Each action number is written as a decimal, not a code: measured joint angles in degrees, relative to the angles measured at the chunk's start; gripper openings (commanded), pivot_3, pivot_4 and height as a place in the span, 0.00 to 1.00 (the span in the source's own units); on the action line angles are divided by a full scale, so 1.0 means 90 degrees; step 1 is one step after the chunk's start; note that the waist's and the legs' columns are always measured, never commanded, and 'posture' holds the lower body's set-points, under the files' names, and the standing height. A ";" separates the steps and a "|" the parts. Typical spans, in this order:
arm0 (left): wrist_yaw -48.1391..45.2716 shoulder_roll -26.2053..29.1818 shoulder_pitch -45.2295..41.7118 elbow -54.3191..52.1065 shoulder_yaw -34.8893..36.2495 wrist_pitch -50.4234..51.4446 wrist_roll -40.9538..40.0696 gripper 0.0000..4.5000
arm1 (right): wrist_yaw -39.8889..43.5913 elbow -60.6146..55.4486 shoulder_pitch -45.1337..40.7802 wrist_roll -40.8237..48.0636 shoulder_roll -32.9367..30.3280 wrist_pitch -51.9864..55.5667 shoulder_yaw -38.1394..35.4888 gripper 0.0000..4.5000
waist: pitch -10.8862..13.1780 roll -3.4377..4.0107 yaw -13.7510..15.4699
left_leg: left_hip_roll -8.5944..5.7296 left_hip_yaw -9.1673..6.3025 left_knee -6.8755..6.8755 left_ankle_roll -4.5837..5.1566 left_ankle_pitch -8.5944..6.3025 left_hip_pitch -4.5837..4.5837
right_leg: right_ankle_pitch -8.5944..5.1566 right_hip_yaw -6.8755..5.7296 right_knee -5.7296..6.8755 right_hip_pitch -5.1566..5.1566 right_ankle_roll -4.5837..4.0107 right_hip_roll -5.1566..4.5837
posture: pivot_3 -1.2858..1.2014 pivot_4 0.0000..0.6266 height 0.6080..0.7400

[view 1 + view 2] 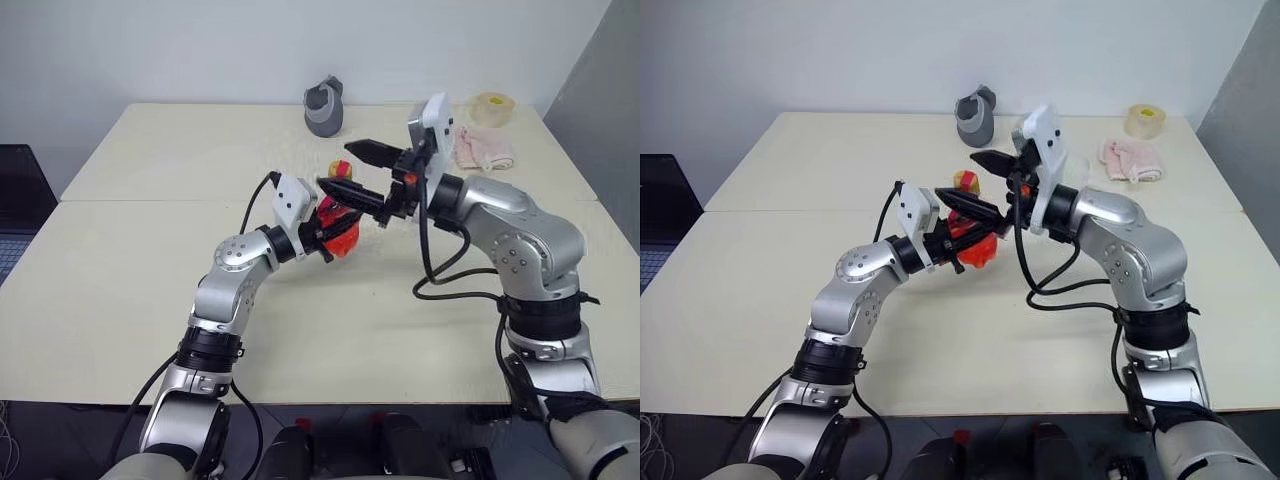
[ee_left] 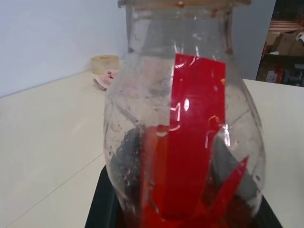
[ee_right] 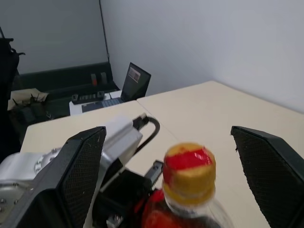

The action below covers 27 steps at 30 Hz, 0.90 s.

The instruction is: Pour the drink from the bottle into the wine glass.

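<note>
My left gripper (image 1: 334,232) is shut on the lower body of the bottle (image 1: 340,222), holding it above the table. The bottle is clear with a red label (image 2: 192,128). The red drink (image 2: 183,216) sits low inside it. A yellow cap with a red top (image 3: 189,171) is on its neck. My right gripper (image 3: 168,130) is open, one black finger (image 3: 78,175) on each side of the cap, neither touching it. In the left eye view the right gripper (image 1: 335,166) reaches in from the right at cap height. The wine glass is hidden.
On the back of the cream table (image 1: 150,250) stand a grey object (image 1: 324,105), a roll of tape (image 1: 490,108) and a pink cloth (image 1: 484,150). A laptop (image 1: 15,200) sits off the table's left side.
</note>
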 measured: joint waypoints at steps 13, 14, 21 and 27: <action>0.0000 0.0023 0.0001 0.0000 0.0003 0.0001 0.0000 0.23 | -0.0043 0.0469 -0.0004 -0.0280 0.0179 -0.0229 0.0124 0.79 | 0.0000 0.0000 -0.0007 | -0.0001 0.0001 0.0000 0.0000 0.0000 0.0000 | 0.0000 0.0001 0.0000 0.0000 0.0000 -0.0002 | 0.52 0.24 1.00; 0.0001 0.0023 0.0001 0.0000 0.0003 0.0001 0.0000 0.23 | -0.0043 0.0493 -0.0005 -0.0280 0.0190 -0.0230 0.0123 0.72 | 0.0000 0.0000 -0.0008 | 0.0000 0.0001 0.0000 0.0000 0.0000 0.0000 | 0.0000 0.0001 0.0000 0.0000 0.0000 -0.0002 | 0.52 0.24 1.00; 0.0001 0.0019 0.0001 0.0000 0.0006 0.0000 -0.0001 0.23 | -0.0042 0.0497 -0.0005 -0.0291 0.0174 -0.0231 0.0116 0.28 | 0.0000 0.0000 -0.0008 | -0.0001 0.0001 0.0000 0.0000 0.0000 0.0000 | 0.0000 0.0001 0.0000 0.0000 0.0000 -0.0002 | 0.52 0.24 1.00; 0.0018 0.0000 0.0015 -0.0020 0.0001 0.0012 0.0001 0.23 | 0.0001 0.0496 -0.0018 -0.0286 0.0128 -0.0207 0.0122 0.28 | 0.0000 0.0000 -0.0007 | -0.0001 0.0001 0.0000 0.0000 0.0000 0.0000 | 0.0000 0.0001 0.0000 0.0000 0.0000 -0.0002 | 0.52 0.24 1.00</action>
